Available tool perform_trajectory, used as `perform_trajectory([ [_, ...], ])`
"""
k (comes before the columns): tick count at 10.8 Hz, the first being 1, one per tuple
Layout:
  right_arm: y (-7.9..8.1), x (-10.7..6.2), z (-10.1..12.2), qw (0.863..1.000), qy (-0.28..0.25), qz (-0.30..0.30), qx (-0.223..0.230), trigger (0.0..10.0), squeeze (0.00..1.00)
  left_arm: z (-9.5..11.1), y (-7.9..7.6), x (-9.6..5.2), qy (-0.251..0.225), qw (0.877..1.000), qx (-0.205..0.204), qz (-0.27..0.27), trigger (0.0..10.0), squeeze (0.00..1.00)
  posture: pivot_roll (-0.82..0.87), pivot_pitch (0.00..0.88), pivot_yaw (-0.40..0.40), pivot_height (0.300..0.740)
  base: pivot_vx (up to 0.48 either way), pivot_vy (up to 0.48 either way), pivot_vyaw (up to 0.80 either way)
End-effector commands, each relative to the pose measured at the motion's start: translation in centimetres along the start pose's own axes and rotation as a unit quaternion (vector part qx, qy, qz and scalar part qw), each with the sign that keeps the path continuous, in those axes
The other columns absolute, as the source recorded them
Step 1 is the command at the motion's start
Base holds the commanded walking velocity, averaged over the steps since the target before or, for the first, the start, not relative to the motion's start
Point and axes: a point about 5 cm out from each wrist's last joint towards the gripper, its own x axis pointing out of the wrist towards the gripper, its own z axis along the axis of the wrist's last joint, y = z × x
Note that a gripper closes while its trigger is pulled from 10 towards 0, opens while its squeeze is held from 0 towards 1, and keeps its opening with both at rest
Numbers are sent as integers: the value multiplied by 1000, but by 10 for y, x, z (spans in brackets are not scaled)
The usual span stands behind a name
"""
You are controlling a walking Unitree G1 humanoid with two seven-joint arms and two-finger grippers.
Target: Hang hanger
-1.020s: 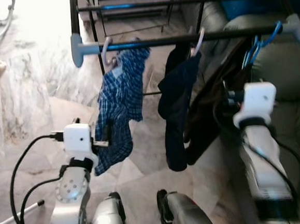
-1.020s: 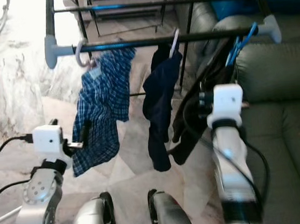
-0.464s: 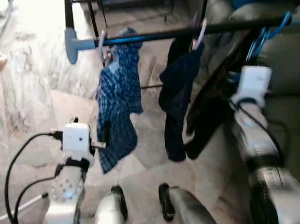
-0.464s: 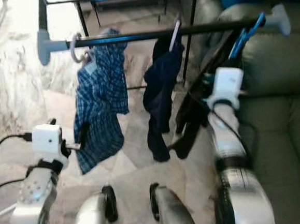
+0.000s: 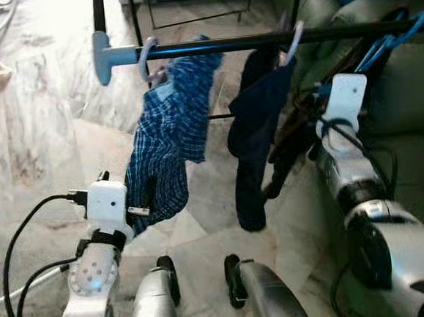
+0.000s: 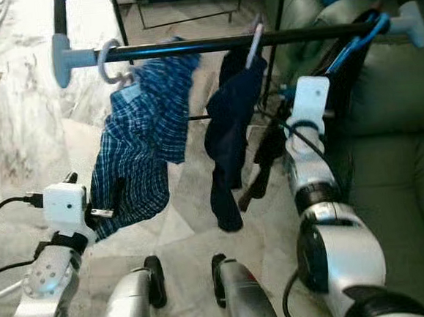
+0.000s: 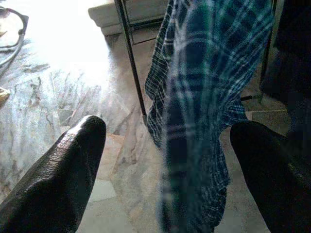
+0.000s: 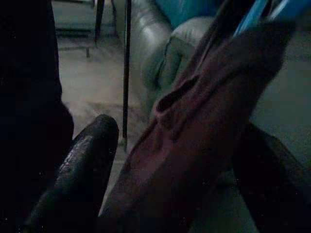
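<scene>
Overhead, a black rail (image 6: 261, 39) with pale grey end caps runs across the drying rack, and three garments hang from it on hangers.

Nearest the robot's left end, a blue plaid shirt (image 6: 141, 146) hangs from a white hanger hook (image 6: 107, 62) looped over the rail. At mid rail, a dark navy garment (image 6: 228, 135) hangs from a second white hanger (image 6: 253, 46). Toward the right end cap, a blue hanger (image 6: 353, 41) is hooked over the rail and carries a dark maroon garment (image 8: 194, 141).

Right gripper (image 8: 175, 179): arm raised, wrist camera housing just below the rail, close beside the blue hanger. In the right wrist view the fingers (image 8: 77, 179) stand apart, with the maroon fabric passing between them. Whether the pads touch the cloth cannot be told; the picture is dim.

Left gripper (image 7: 170, 170): held low, at the lower hem of the plaid shirt. Its fingers (image 7: 58, 179) are spread wide, with the plaid fabric hanging in front of the gap; contact cannot be told.

Floor (image 5: 40, 120) is pale marble tile. A grey-green sofa (image 6: 403, 158) stands right of the rack, with a blue cushion (image 8: 194, 9) on it.
</scene>
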Motion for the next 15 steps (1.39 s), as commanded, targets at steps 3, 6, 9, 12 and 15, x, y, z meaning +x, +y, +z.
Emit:
perform_trajectory([
  [3, -19, 5, 12, 998, -38, -47, -15, 0, 0, 0, 1, 2, 3, 1000, 5, 3, 10000, 0, 113, 346, -49, 740, 0, 0, 0],
  [6, -39, -2, 3, 996, -40, -73, -21, 0, 0, 0, -2, 3, 1, 1000, 1, 3, 10000, 0, 102, 337, -54, 740, 0, 0, 0],
  [9, -65, 0, -2, 996, -29, -80, -38, 0, 0, -2, -11, 8, 2, 1000, -6, -20, 10000, 0, 72, 328, -49, 740, 0, 0, 0],
  [12, -68, 3, 2, 996, -13, -82, -38, 0, 0, -4, -11, 9, 6, 1000, -3, -21, 10000, 0, 81, 328, -56, 740, 0, 0, 0],
  [15, -60, 1, -2, 997, 3, -72, -32, 0, 0, -5, -15, 6, 11, 1000, -4, -28, 10000, 0, 82, 335, -55, 740, 0, 0, 0],
])
